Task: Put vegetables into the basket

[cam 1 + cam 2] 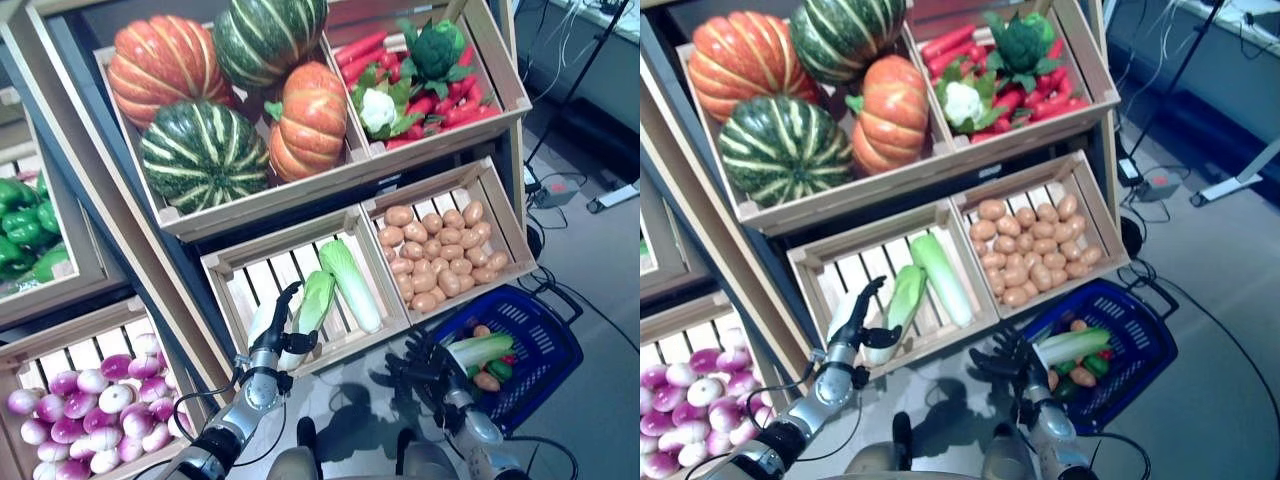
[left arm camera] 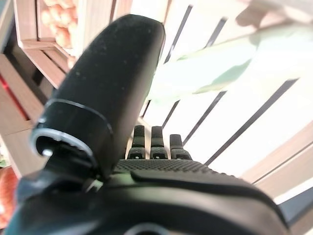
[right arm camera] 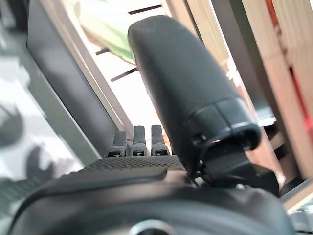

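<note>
The blue basket (image 1: 553, 330) stands on the floor at the lower right. In it lie a long pale green and white cabbage (image 1: 481, 350) and small orange, green and red vegetables. My left hand (image 1: 279, 322) is open inside the slatted wooden crate (image 1: 226, 266), its fingers right beside a pale green cabbage (image 1: 314, 298). That cabbage also shows in the left wrist view (image 2: 220, 63), past the straight fingers (image 2: 151, 142). My right hand (image 1: 420, 364) is open with spread fingers, just beside the basket's near rim.
The wooden stand (image 1: 120, 250) holds slanted crates on several levels in front of me. A second cabbage (image 1: 352, 285) lies in the same crate. Cables and a power strip (image 1: 552, 190) lie on the grey floor to the right, behind the basket.
</note>
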You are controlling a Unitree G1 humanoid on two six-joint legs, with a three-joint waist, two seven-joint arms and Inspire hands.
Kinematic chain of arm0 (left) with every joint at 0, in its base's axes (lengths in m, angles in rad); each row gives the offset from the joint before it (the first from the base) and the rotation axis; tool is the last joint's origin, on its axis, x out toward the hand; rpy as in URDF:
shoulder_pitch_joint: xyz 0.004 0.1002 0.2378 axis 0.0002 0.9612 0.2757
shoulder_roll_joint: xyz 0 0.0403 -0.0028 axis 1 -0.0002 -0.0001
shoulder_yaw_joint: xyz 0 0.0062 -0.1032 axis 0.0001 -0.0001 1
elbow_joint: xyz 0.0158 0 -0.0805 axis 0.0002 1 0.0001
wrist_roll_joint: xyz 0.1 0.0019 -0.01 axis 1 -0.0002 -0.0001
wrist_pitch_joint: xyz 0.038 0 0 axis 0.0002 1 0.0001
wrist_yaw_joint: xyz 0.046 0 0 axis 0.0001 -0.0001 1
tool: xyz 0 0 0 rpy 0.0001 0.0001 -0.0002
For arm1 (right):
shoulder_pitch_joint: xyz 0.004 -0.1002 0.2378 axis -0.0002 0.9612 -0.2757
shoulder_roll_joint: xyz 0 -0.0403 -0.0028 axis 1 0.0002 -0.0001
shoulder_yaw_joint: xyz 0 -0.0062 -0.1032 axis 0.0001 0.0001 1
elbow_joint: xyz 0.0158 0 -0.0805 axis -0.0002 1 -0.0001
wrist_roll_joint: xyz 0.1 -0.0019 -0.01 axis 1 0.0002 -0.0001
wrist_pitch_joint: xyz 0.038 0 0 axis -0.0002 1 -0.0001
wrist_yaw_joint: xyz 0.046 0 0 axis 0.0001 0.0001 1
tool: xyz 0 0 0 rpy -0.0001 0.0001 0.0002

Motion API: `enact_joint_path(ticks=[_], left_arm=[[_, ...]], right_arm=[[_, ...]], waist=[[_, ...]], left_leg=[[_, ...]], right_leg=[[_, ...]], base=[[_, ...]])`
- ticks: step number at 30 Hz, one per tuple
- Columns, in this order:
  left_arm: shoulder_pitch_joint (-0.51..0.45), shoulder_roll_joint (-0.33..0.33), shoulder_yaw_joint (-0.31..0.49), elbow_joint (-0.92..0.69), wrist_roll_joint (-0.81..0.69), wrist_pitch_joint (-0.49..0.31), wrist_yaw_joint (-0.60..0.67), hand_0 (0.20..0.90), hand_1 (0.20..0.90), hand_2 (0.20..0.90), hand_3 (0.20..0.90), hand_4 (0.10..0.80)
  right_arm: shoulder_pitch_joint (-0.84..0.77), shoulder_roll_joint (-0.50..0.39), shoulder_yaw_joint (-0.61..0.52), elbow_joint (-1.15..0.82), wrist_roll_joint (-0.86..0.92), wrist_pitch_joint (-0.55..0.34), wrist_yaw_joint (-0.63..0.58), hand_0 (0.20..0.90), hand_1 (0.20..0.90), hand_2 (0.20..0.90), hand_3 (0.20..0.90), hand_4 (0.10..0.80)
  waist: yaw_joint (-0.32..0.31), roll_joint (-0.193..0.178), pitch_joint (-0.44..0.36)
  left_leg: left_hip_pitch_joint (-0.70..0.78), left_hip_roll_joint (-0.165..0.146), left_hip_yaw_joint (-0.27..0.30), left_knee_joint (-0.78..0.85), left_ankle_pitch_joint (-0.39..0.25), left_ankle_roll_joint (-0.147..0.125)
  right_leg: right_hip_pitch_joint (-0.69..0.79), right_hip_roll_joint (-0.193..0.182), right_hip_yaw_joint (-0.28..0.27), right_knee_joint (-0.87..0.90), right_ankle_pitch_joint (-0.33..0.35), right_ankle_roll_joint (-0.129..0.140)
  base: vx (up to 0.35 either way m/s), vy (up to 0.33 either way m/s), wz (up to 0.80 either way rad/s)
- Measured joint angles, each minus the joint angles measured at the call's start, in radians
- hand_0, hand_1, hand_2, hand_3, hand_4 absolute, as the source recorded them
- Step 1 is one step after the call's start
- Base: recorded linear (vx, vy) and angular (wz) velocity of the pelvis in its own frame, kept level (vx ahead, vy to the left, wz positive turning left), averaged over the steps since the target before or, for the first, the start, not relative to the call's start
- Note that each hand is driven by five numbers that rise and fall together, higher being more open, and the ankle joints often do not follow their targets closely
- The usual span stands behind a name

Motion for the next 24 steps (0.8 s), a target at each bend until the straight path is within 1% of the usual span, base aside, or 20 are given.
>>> enact_joint_path(ticks=[3, 5, 7, 13, 18, 19, 22, 24], left_arm=[[-0.013, 0.000, 0.009, 0.017, -0.046, 0.014, 0.003, 0.900, 0.900, 0.900, 0.900, 0.800], [-0.024, 0.000, 0.009, 0.026, -0.059, 0.023, 0.004, 0.900, 0.900, 0.900, 0.900, 0.800], [-0.031, 0.000, 0.009, 0.028, -0.058, 0.032, 0.005, 0.900, 0.900, 0.900, 0.900, 0.800], [-0.035, -0.002, 0.019, 0.030, -0.058, 0.065, 0.038, 0.900, 0.900, 0.900, 0.900, 0.800], [-0.051, -0.010, 0.020, 0.052, -0.059, 0.102, 0.054, 0.900, 0.900, 0.900, 0.900, 0.800], [-0.064, -0.012, 0.020, 0.069, -0.062, 0.106, 0.053, 0.900, 0.900, 0.900, 0.900, 0.800], [-0.088, -0.017, 0.022, 0.080, -0.080, 0.129, 0.053, 0.900, 0.900, 0.900, 0.900, 0.800], [-0.114, -0.022, 0.022, 0.114, -0.108, 0.140, 0.053, 0.900, 0.900, 0.900, 0.900, 0.800]], right_arm=[[-0.001, -0.028, 0.000, -0.062, -0.079, -0.038, -0.065, 0.900, 0.900, 0.900, 0.900, 0.800], [-0.004, -0.037, 0.000, -0.074, -0.108, -0.047, -0.089, 0.900, 0.900, 0.900, 0.900, 0.800], [-0.005, -0.047, -0.001, -0.082, -0.132, -0.047, -0.096, 0.900, 0.900, 0.900, 0.900, 0.800], [-0.004, -0.044, -0.001, -0.082, -0.128, -0.047, -0.096, 0.900, 0.900, 0.900, 0.900, 0.800], [-0.005, -0.041, 0.000, -0.082, -0.119, -0.047, -0.096, 0.900, 0.900, 0.900, 0.900, 0.800], [-0.007, -0.040, 0.000, -0.083, -0.111, -0.047, -0.096, 0.900, 0.900, 0.900, 0.900, 0.800], [-0.016, -0.038, 0.001, -0.086, -0.092, -0.047, -0.096, 0.900, 0.900, 0.900, 0.900, 0.800], [-0.022, -0.038, 0.003, -0.087, -0.092, -0.047, -0.096, 0.900, 0.900, 0.900, 0.900, 0.800]], waist=[[-0.004, -0.001, 0.022], [-0.005, -0.005, 0.040], [-0.005, -0.008, 0.046], [-0.005, -0.014, 0.049], [-0.001, -0.028, 0.057], [-0.002, -0.034, 0.061], [-0.004, -0.051, 0.071], [-0.014, -0.061, 0.077]], left_leg=[[-0.045, -0.002, 0.006, 0.044, -0.010, 0.005], [-0.045, -0.001, 0.007, 0.058, -0.013, 0.005], [-0.046, -0.001, 0.008, 0.066, -0.017, 0.006], [-0.047, -0.004, 0.008, 0.099, -0.034, 0.009], [-0.078, -0.002, 0.001, 0.185, -0.076, 0.008], [-0.105, 0.000, 0.000, 0.226, -0.097, 0.008], [-0.158, 0.002, -0.004, 0.296, -0.121, 0.009], [-0.202, 0.005, -0.013, 0.358, -0.146, 0.009]], right_leg=[[-0.045, -0.009, 0.010, 0.042, -0.005, 0.000], [-0.045, -0.009, 0.018, 0.050, -0.006, 0.000], [-0.045, -0.011, 0.020, 0.058, -0.009, 0.000], [-0.038, -0.016, 0.019, 0.078, -0.018, 0.003], [-0.053, -0.024, 0.019, 0.136, -0.047, 0.001], [-0.071, -0.027, 0.019, 0.168, -0.062, -0.001], [-0.118, -0.032, 0.025, 0.224, -0.081, -0.003], [-0.154, -0.033, 0.030, 0.267, -0.095, -0.003]], base=[[-0.064, 0.017, -0.08], [-0.033, 0.006, -0.05], [0.000, 0.000, 0.00], [0.024, -0.005, 0.00], [0.004, -0.013, 0.04], [0.000, 0.000, 0.00], [-0.021, 0.010, 0.02], [-0.053, 0.052, 0.02]])
